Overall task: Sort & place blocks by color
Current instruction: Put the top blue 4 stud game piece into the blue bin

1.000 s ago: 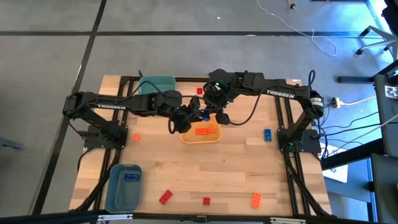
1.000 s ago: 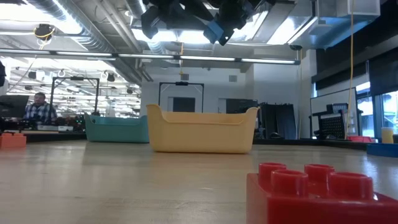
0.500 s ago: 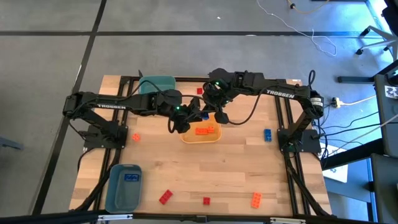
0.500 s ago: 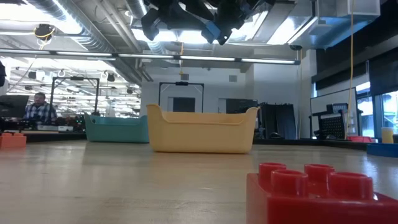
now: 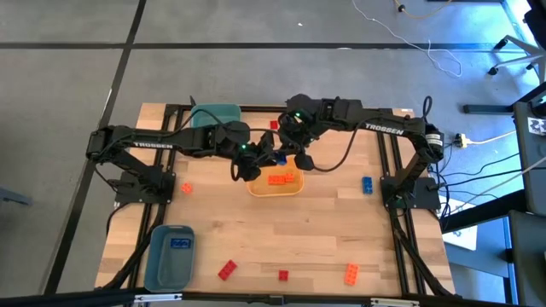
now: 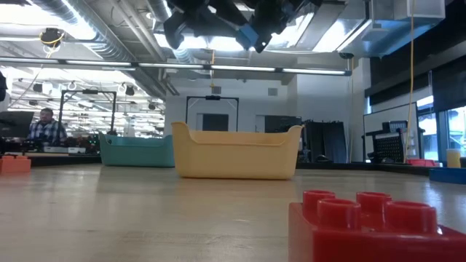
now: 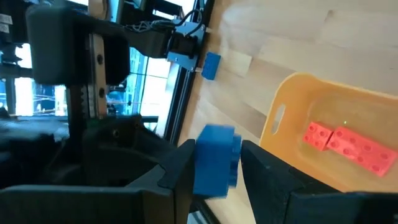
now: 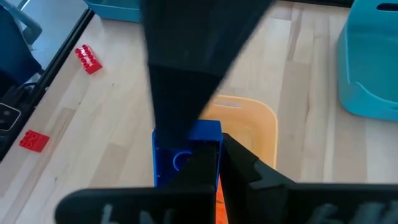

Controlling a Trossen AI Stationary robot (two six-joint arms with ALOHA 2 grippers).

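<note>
A small blue block [image 5: 281,159] hangs in the air over the far edge of the yellow-orange bin [image 5: 275,189], between both grippers. My left gripper [image 7: 217,168] reaches it from the table's left and is shut on it. My right gripper [image 8: 221,165] reaches it from the far right and is shut on it too. In the low view the blue block [image 6: 247,35] sits high above the yellow-orange bin [image 6: 234,153]. Red and orange blocks [image 5: 280,178] lie on that bin's floor. My left gripper pinches the blue block [image 7: 214,158] between its two fingers, one on each side face. The block is lifted clear above the bin. My right gripper has the same block by one edge [image 8: 214,134], fingers close together; the left gripper's finger [image 8: 186,68] hides much of the contact.
A teal bin [image 5: 215,115] stands at the far edge and a blue bin [image 5: 170,254] at the near left, holding a blue block. Loose blocks lie about: orange [image 5: 186,188], blue [image 5: 367,184], red [image 5: 227,270], red [image 5: 283,275], orange [image 5: 351,274], red [image 5: 274,124].
My left gripper has turned slightly about the block. The blue block and my right gripper have stayed in place above the bin.
</note>
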